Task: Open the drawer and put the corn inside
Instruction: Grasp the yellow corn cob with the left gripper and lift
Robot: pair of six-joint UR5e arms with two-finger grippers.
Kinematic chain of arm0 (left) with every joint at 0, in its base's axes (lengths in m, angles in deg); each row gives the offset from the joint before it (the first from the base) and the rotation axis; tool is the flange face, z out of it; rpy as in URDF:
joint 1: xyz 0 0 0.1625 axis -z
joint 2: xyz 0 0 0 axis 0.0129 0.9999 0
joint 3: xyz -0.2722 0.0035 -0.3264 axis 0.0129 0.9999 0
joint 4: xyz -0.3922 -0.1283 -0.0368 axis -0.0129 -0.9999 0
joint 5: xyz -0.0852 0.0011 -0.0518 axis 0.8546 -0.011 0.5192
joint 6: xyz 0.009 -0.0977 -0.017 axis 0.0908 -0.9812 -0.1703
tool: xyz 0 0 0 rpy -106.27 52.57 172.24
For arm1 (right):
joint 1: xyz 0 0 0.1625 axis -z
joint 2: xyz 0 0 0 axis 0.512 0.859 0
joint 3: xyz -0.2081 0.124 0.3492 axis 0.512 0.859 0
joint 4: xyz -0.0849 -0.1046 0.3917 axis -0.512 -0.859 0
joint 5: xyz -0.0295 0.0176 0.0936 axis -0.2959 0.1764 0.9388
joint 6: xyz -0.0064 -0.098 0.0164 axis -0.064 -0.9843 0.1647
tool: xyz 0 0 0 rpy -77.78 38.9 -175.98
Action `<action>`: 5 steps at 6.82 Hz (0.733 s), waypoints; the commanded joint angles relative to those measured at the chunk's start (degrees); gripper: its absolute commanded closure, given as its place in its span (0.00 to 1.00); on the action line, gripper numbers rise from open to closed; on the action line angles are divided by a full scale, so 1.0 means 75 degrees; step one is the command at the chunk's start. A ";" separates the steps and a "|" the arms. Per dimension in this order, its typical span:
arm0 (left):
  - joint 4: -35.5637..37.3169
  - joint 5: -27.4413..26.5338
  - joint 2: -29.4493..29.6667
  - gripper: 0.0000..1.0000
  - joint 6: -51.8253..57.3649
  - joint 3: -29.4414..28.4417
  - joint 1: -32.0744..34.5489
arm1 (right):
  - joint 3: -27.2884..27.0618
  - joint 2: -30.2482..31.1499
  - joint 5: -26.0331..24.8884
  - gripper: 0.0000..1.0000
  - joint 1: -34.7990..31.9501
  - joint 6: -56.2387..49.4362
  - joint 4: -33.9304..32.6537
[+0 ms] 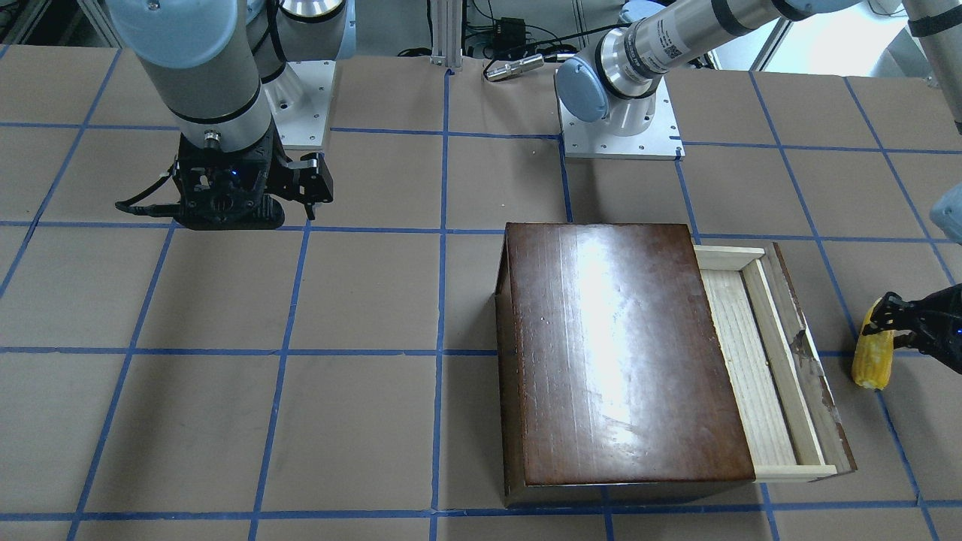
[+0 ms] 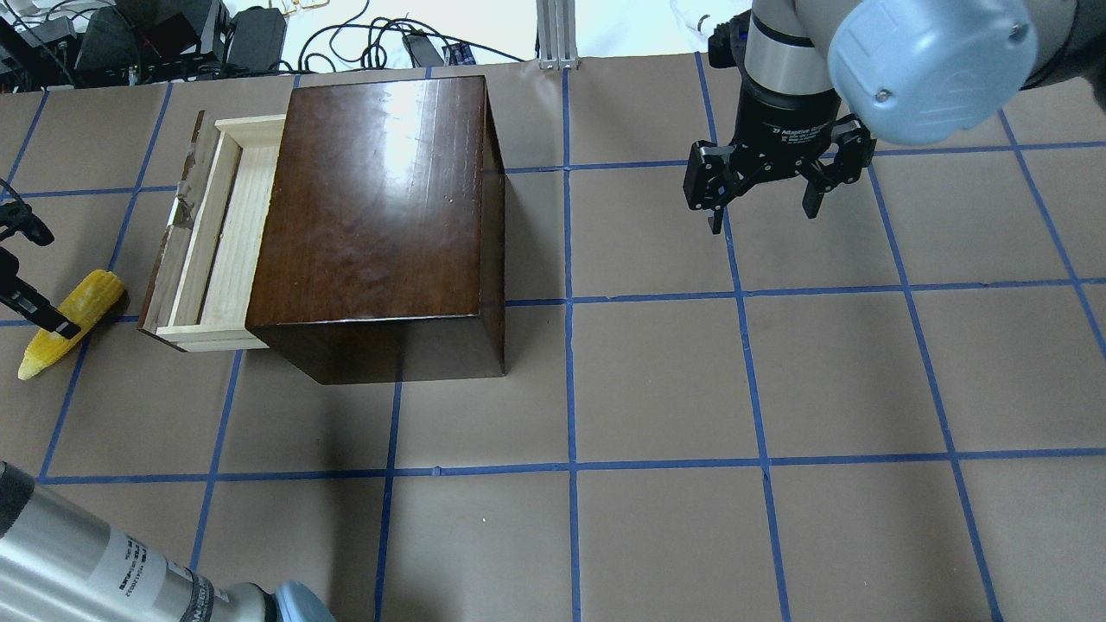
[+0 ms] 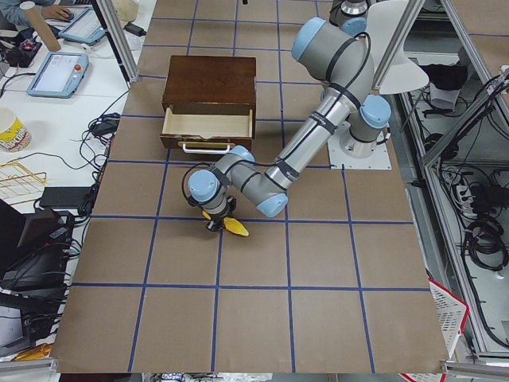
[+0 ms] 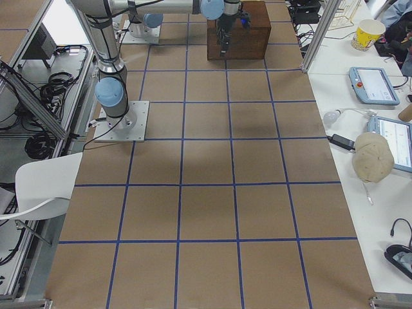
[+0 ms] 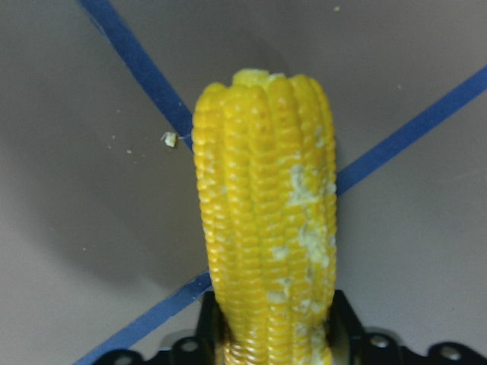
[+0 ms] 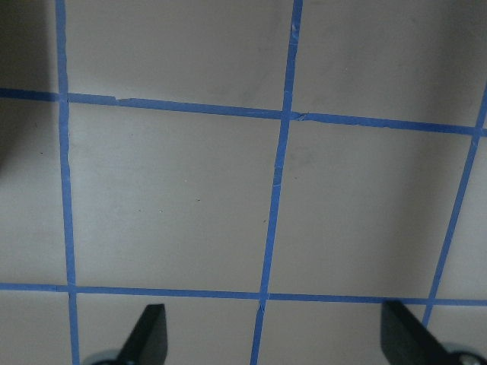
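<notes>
The dark-brown box point(image 2: 380, 199) stands on the table with its pale wood drawer point(image 2: 220, 233) pulled partly out toward my left; the drawer point(image 1: 759, 361) looks empty. The yellow corn point(image 2: 91, 294) is just outside the drawer's dark front panel, apart from it. My left gripper point(image 2: 62, 328) is shut on the corn's middle, low over the table. In the left wrist view the corn point(image 5: 262, 220) points away from the fingers point(image 5: 344, 327). My right gripper point(image 2: 762, 218) is open and empty, well to the right of the box, above bare table.
The table point(image 2: 657, 389) is covered in brown paper with a blue tape grid. The arm bases point(image 1: 620, 128) stand at the robot's edge of it. Cables and electronics point(image 2: 173, 34) lie beyond the far edge behind the box.
</notes>
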 commanded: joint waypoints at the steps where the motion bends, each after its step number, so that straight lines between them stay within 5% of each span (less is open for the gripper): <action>1: -0.0024 0.0091 -0.0134 1.00 -0.0182 -0.0031 0.0035 | 0.0000 0.0000 -0.0011 0.00 0.0000 -0.0011 0.0000; 5: -0.0280 0.0092 -0.0719 1.00 -0.1676 -0.0509 0.0525 | 0.0000 0.0000 0.0001 0.00 0.0000 0.0001 0.0000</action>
